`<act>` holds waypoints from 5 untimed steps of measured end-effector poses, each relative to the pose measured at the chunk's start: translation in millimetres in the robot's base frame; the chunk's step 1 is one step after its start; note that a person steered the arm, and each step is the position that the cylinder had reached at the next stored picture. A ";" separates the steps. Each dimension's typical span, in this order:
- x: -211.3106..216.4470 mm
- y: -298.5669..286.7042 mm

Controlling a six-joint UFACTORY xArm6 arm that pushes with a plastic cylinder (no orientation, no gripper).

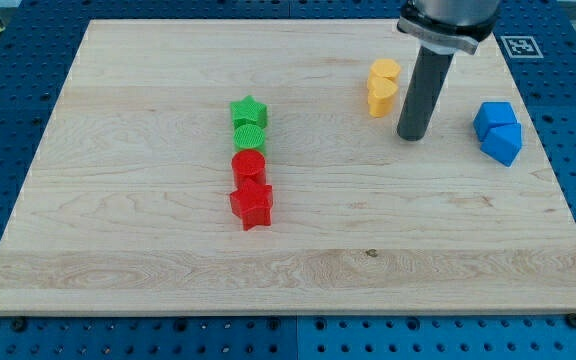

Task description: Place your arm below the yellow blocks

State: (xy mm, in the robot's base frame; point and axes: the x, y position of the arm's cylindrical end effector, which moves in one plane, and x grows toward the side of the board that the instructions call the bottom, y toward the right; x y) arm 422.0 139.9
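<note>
Two yellow blocks sit touching near the view's top right: a yellow block [385,70] at the top and a yellow heart-shaped block [380,97] just below it. My tip [412,136] rests on the board to the right of the yellow heart and slightly lower, a short gap away. The dark rod rises from the tip toward the view's top edge.
Two blue blocks [497,131] lie touching to the right of my tip. In the middle, a column runs downward: green star [249,110], green round block [250,137], red round block [249,165], red star [252,205]. The wooden board [118,250] lies on a blue perforated table.
</note>
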 end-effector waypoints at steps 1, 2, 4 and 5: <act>4.0 -13.9; 5.7 -24.0; 5.5 -24.2; 3.9 -24.2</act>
